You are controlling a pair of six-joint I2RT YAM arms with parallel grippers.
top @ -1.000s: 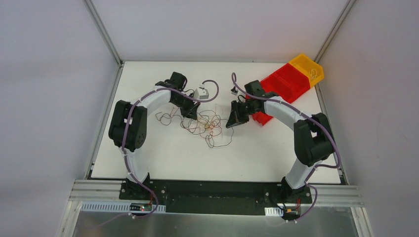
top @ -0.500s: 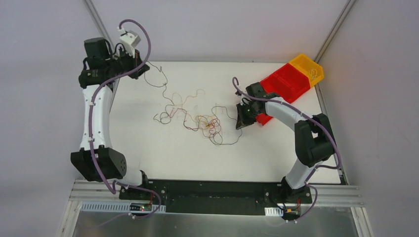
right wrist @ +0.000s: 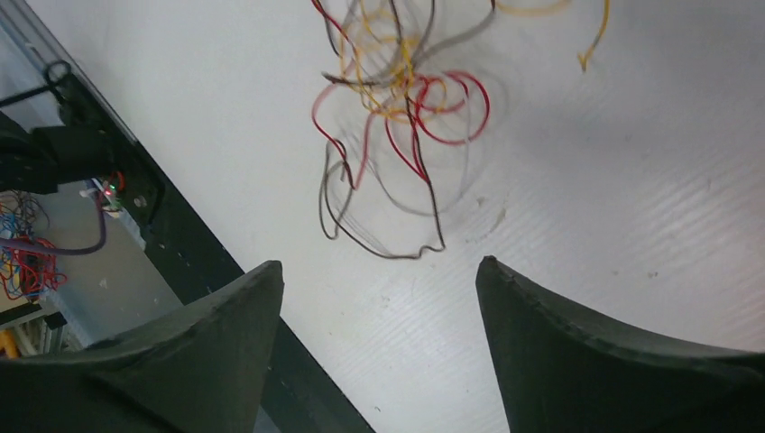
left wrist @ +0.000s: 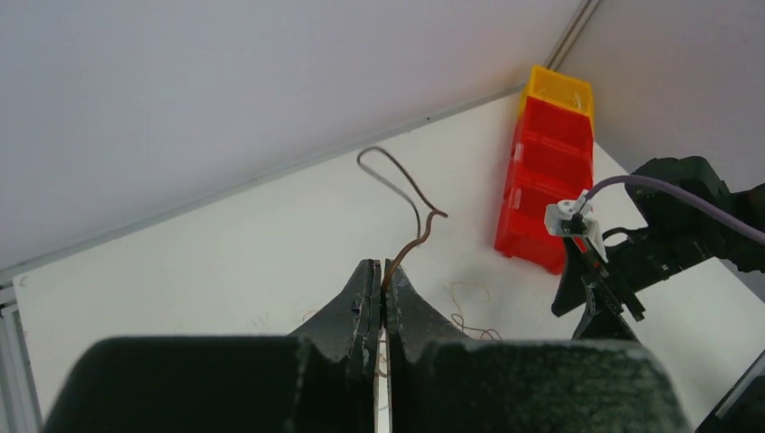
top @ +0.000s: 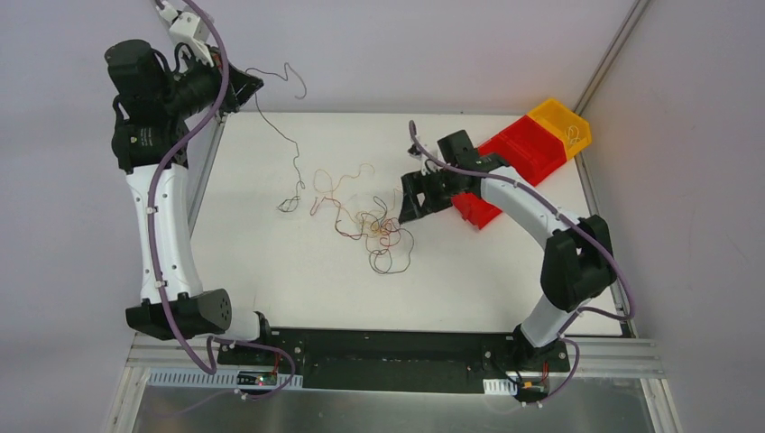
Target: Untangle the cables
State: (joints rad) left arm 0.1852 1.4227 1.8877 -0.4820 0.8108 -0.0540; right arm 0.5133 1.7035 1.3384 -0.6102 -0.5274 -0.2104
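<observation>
White table (top: 298,289) bears cables (top: 383,230), strands blurred together.

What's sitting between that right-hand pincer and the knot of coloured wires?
Only bare white table. The right wrist view shows the open right pincer stopping just short of the cables.
</observation>
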